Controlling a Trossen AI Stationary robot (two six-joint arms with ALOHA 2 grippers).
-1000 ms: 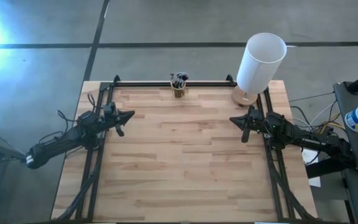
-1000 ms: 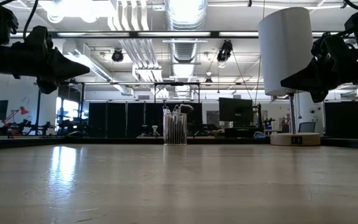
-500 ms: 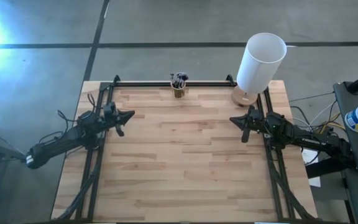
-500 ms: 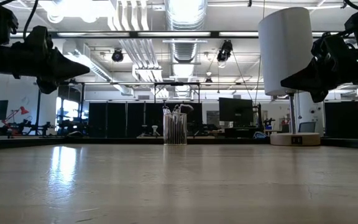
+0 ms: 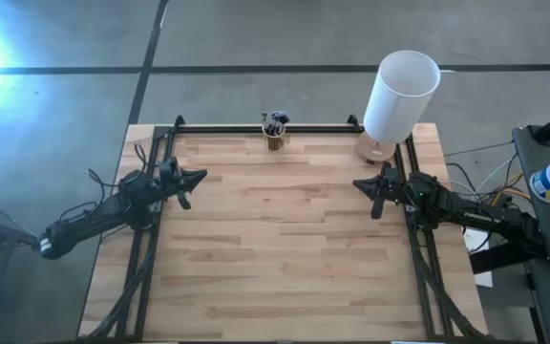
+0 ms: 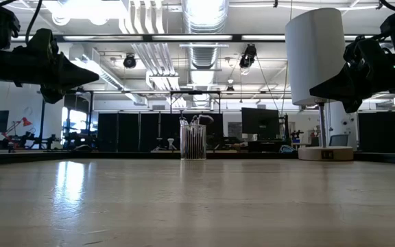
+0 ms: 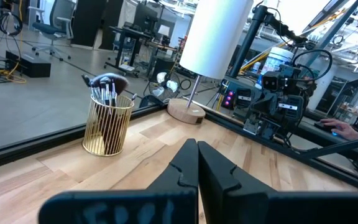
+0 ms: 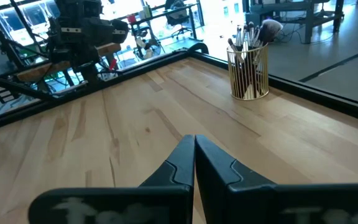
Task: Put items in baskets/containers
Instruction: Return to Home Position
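Note:
A small gold wire cup (image 5: 274,139) stands at the middle of the table's far edge. Several thin dark-handled makeup brushes (image 8: 248,36) stand upright in it, one with a big fluffy head (image 7: 107,81). The cup also shows in the low view (image 6: 193,140). My left gripper (image 5: 201,176) hovers shut and empty at the table's left side. My right gripper (image 5: 356,182) hovers shut and empty at the right side. Both are well above the table top and far from the cup.
A tall white cylinder (image 5: 401,94) on a round wooden base (image 5: 374,148) stands at the far right corner. A black frame rail (image 5: 256,127) runs along the far edge and down both sides. The wooden table top (image 5: 275,248) lies between the arms.

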